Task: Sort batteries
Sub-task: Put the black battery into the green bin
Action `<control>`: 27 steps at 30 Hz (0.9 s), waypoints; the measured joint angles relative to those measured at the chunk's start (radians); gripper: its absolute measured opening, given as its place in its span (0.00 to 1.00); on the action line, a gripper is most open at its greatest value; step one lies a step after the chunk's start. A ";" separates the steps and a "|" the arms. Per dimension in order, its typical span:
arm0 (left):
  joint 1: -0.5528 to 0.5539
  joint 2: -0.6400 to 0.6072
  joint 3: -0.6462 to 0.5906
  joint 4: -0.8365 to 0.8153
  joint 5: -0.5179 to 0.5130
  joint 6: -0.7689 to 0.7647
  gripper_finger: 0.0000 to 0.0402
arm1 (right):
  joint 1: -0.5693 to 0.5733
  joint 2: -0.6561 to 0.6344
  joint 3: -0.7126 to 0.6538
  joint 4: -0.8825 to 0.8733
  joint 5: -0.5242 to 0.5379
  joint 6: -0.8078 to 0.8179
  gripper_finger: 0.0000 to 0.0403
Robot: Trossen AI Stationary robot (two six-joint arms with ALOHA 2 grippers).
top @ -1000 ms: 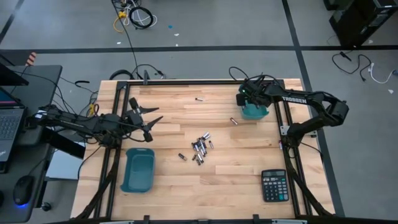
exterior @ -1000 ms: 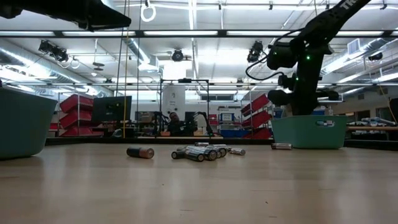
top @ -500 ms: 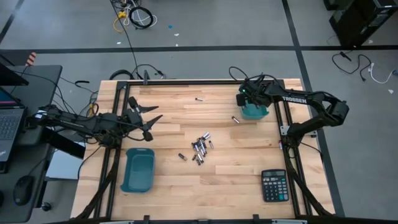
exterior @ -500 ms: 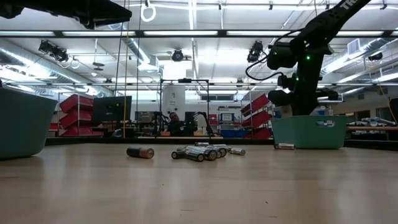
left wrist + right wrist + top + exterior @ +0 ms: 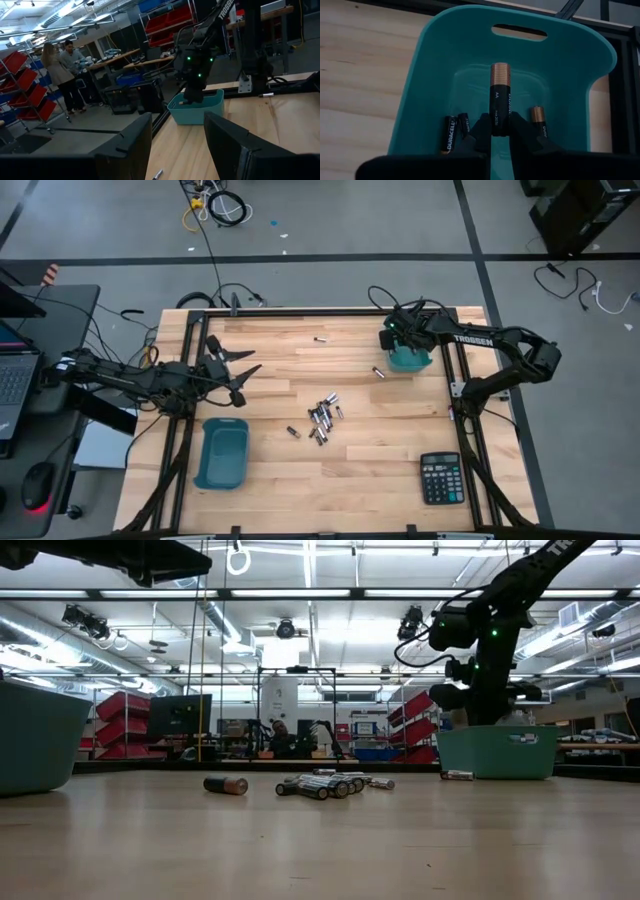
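Right gripper (image 5: 499,131) pinches an upright black, copper-topped AA battery (image 5: 500,97) over the teal bin (image 5: 575,90).

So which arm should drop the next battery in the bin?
The right one, probably. Its gripper already holds a battery right over the bin, where three others lie. The left gripper is open, holds nothing, and hangs far across the table.
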 joint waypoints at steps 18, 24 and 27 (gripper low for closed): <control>0.000 0.001 0.000 -0.028 0.000 -0.032 0.45 | 0.000 0.000 0.000 0.000 -0.005 -0.004 0.08; 0.000 0.001 0.000 -0.028 0.000 -0.033 0.45 | 0.000 0.000 0.000 0.000 -0.006 -0.004 0.08; 0.000 0.001 0.000 -0.031 0.000 -0.046 0.45 | 0.000 0.000 0.000 0.000 -0.006 -0.004 0.08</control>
